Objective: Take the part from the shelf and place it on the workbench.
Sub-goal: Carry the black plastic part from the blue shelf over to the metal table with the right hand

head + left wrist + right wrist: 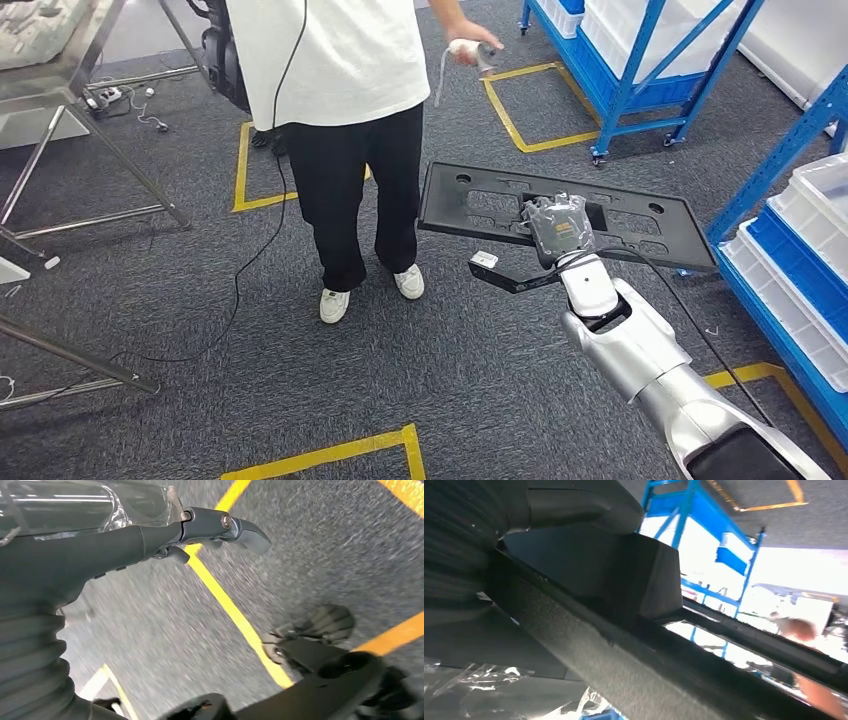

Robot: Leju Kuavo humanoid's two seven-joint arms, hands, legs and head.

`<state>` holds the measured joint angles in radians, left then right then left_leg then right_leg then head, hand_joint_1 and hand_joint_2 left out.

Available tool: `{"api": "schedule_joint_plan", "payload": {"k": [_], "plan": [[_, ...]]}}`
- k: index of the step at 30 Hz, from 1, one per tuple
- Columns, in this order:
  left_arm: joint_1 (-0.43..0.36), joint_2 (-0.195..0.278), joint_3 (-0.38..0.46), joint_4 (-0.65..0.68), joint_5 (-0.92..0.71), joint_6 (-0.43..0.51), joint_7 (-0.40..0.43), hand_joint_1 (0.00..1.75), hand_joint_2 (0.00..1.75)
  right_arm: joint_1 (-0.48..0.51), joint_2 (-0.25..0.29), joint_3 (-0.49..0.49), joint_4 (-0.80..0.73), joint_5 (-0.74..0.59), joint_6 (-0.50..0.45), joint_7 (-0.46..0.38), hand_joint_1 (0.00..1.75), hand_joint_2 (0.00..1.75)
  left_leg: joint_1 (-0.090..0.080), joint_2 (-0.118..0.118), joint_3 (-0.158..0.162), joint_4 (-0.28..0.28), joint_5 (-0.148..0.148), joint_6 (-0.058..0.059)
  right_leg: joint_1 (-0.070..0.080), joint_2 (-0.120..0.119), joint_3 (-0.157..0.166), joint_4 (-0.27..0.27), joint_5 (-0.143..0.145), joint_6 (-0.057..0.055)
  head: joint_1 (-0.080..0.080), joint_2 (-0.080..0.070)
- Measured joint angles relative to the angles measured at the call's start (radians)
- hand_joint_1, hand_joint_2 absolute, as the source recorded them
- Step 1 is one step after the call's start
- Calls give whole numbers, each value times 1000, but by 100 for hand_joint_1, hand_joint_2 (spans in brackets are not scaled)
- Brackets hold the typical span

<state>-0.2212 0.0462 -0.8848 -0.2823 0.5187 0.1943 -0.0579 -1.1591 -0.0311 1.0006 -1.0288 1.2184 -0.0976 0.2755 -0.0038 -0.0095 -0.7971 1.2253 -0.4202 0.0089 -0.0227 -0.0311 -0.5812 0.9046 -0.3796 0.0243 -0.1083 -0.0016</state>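
Note:
The part is a flat black plastic panel point(480, 200) with slots and holes, held level above the carpet in the head view. My right hand point(558, 228), wrapped in clear plastic, grips its near edge at the middle. In the right wrist view the panel's dark underside point(589, 650) lies close against the hand. In the left wrist view my left hand point(150, 535) hangs over the grey carpet with its fingers point(240, 527) stretched out and nothing in them.
A person in a white shirt and black trousers point(350, 150) stands close ahead, left of the panel, holding a controller. Blue shelves with white bins point(800, 250) stand at the right, another blue rack point(630, 60) behind. A metal-framed table point(60, 90) is at the far left.

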Motion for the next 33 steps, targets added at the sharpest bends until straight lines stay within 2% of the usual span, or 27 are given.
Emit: {"api": "schedule_joint_plan", "payload": {"k": [1,2,4,5,6,7,8,9,11,12,13,14,15,16,17,18,19,20,21,23,25,27,29,30,31,32,33], "plan": [[-1,0,13,0,35,-11,-20,0,175,1,-1,0,0,-1,0,0,175,175,-6,3,20,-44,27,7,1,-10,2,0,-2,-3,0,0],[-2,2,31,0,82,-33,-45,0,175,2,-3,0,0,-3,-2,0,175,175,-16,17,60,-124,66,17,1,-19,6,-1,-5,-5,0,0],[-13,10,82,0,203,-101,-113,0,175,3,-8,0,-1,-10,-5,0,175,175,-45,64,147,-286,128,38,3,-38,11,-2,-11,-6,0,0],[-23,16,113,0,263,-137,-149,0,175,4,-12,0,-1,-15,-6,-1,175,175,-55,81,171,-332,142,45,6,-48,11,-1,-13,-5,0,0],[-35,22,146,0,314,-165,-181,0,175,6,-16,0,0,-20,-8,-3,175,175,-61,84,180,-351,145,48,9,-59,9,0,-14,-4,0,0],[-49,28,179,0,355,-185,-206,0,175,9,-20,0,1,-25,-10,-5,175,175,-61,72,181,-361,145,49,11,-72,7,1,-15,-2,0,0],[-61,33,207,-1,381,-196,-221,0,175,12,-21,1,3,-30,-12,-8,175,175,-56,60,185,-373,145,51,11,-70,3,5,-19,-1,0,0],[-72,36,235,-3,396,-202,-228,0,175,16,-22,1,5,-33,-15,-11,175,175,-50,46,190,-386,146,53,10,-51,-6,21,-29,0,0,0],[-91,41,281,-7,404,-206,-231,0,175,20,-23,1,7,-35,-23,-14,175,175,-37,23,198,-402,146,57,7,10,-60,123,-73,2,0,0],[-98,42,303,-9,401,-208,-233,0,175,21,-24,1,8,-35,-26,-15,175,175,-33,12,198,-402,147,58,6,32,-102,201,-101,5,0,0],[-102,42,321,-11,392,-206,-233,0,175,22,-26,1,10,-36,-28,-15,175,175,-29,0,198,-401,147,59,6,41,-145,276,-124,9,0,0],[-105,42,337,-13,376,-200,-231,0,175,24,-27,2,11,-37,-28,-16,175,175,-25,-12,198,-401,148,58,5,44,-177,328,-136,14,0,0],[-105,42,347,-14,345,-184,-222,0,175,25,-29,2,13,-39,-29,-17,175,175,-19,-26,198,-398,147,56,2,44,-189,335,-124,20,0,0],[-105,42,353,-15,304,-160,-205,0,175,26,-29,2,14,-41,-29,-17,175,175,-12,-40,199,-394,145,51,-3,45,-179,300,-95,26,0,0],[-105,43,354,-15,254,-131,-178,0,175,25,-29,2,14,-43,-29,-16,175,175,-4,-55,199,-387,140,44,-11,52,-149,228,-51,35,0,0],[-103,45,352,-15,201,-102,-147,0,175,24,-29,2,14,-44,-28,-13,175,175,2,-69,198,-378,133,34,-23,72,-109,146,-11,48,0,0],[-99,47,348,-15,155,-81,-116,0,175,22,-30,2,14,-43,-27,-9,175,175,6,-79,195,-367,127,25,-32,92,-75,78,13,54,0,0],[-92,48,342,-15,117,-65,-87,0,175,21,-30,2,14,-43,-26,-5,175,175,8,-89,190,-359,125,17,-40,109,-51,34,24,59,0,0],[-80,49,335,-15,88,-57,-66,0,175,21,-32,2,14,-42,-23,-2,175,175,7,-98,185,-356,127,11,-42,116,-43,19,22,58,0,0],[-50,48,318,-13,53,-47,-42,0,175,23,-33,2,14,-41,-18,2,175,175,9,-108,174,-355,131,4,-39,95,-44,22,18,48,0,0],[-23,43,302,-11,37,-42,-29,0,175,23,-32,2,13,-38,-15,4,175,175,6,-70,144,-304,105,-2,-36,72,-44,24,13,35,0,0],[-13,36,282,-10,22,-44,-10,0,175,21,-31,2,13,-36,-10,7,175,175,3,-16,71,-157,45,-7,-27,47,-39,19,10,24,0,0],[-4,27,261,-10,10,-46,9,0,175,23,-32,2,13,-35,-2,9,175,175,0,-1,-10,0,-8,0,-14,22,-32,16,7,20,0,0],[5,22,252,-10,7,-46,13,0,175,27,-32,2,12,-35,1,9,175,175,-4,0,-29,30,-14,6,-10,11,-28,14,5,18,0,0],[15,18,245,-10,5,-45,15,0,175,31,-32,2,12,-35,5,9,175,175,-11,0,-28,23,-4,14,-6,2,-23,12,2,16,0,0],[24,16,238,-10,5,-44,15,0,175,34,-32,2,9,-34,8,9,175,175,-20,1,-5,-27,23,21,-4,-6,-19,11,-1,13,0,0],[31,14,232,-9,4,-43,15,0,175,36,-32,2,6,-34,11,9,175,175,-32,8,35,-108,61,30,-3,-14,-13,10,-5,10,0,0]]}}
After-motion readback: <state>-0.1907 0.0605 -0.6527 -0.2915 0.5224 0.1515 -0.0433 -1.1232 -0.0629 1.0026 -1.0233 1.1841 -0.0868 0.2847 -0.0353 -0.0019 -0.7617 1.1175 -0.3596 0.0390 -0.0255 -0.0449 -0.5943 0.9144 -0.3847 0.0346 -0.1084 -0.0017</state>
